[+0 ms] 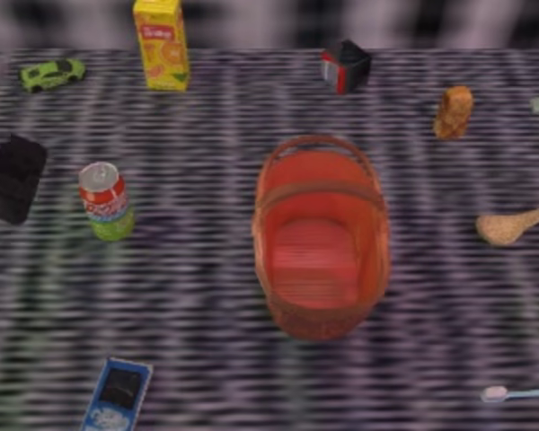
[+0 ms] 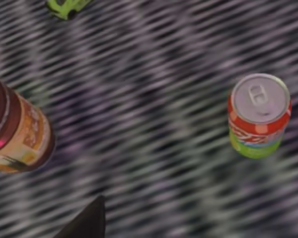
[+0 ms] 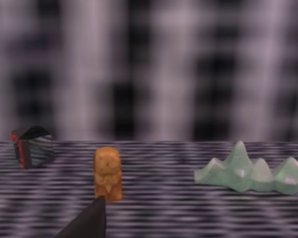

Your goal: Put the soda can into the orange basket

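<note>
The orange basket point(image 1: 322, 238) sat empty near the middle of the table, handle arched across it. The soda can point(image 1: 106, 201) stood upright well to its left, untouched, so all the work remained. The left gripper point(image 1: 13, 178) hovered just left of the can, holding nothing; its opening could not be judged.

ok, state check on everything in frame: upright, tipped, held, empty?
soda can: upright on the table, left of the basket, not held.
orange basket: upright, empty, handle arched across it.
juice carton: upright at the far edge.
green toy car: on its wheels, far left.
left gripper: left of the can, not touching it.
wooden spoon: lying flat at the right edge.
</note>
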